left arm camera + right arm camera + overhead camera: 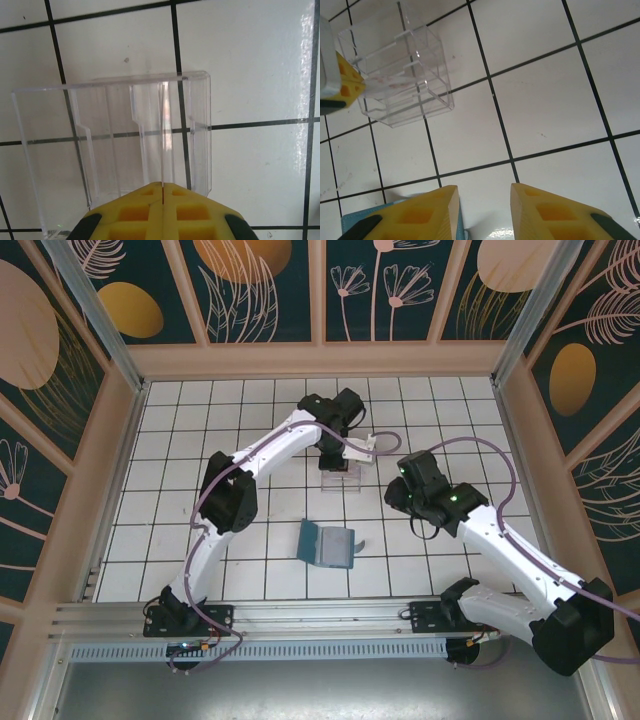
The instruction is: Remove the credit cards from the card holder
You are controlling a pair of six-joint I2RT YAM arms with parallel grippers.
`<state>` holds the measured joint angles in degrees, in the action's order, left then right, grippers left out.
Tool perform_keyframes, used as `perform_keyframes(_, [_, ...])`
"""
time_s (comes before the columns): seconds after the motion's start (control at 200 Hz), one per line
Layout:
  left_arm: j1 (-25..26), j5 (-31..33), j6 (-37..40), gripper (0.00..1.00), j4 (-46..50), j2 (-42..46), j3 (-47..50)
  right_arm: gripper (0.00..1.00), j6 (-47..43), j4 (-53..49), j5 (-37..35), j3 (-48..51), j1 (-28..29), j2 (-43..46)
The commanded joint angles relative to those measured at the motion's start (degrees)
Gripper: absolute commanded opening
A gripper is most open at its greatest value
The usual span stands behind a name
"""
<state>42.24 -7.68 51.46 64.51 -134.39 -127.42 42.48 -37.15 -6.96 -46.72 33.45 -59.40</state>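
Near the lower middle of the top view, the teal card holder [322,543] lay on the white tiled tabletop [190,420], apart from the clear plastic tray [340,480] above it. At the bottom of the left wrist view, the left fingers [163,192] were pressed together, a thin card between them, right at the tray's near wall. Along the bottom of the right wrist view, the right fingers [451,202] stood partly apart over bare tile, gripping nothing, with a corner of the card holder at lower left and the tray at upper left
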Motion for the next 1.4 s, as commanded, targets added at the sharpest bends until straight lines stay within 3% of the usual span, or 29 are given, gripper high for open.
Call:
perform_keyframes(0.0, [-0.46, -0.92, 1.47, 0.00, 3.41, -2.37, -1.94, 0.33, 0.75, -0.03, 0.65, 0.95, -0.39, 0.88])
perform_keyframes(0.811, [-0.25, -1.96, 1.18, 0.00, 7.87, -6.43, -6.82, 0.32, 0.76, 1.90, 2.30, 1.39, -0.40, -0.87])
perform_keyframes(0.941, [-0.01, 0.61, 0.70, 0.18, 4.58, -5.75, -7.51, 0.32, 1.00, 2.05, 2.26, 1.37, -0.39, -0.76])
perform_keyframes(1.126, [0.13, 3.29, 0.39, 0.29, -2.72, -2.86, -5.54, 0.32, 1.18, 2.16, 2.38, 1.30, -0.41, -0.48])
perform_keyframes(1.391, [0.20, 5.57, -4.49, 0.34, -9.69, 1.04, -2.66, 0.32, 1.12, 2.87, 3.81, 1.03, -0.08, -0.85])
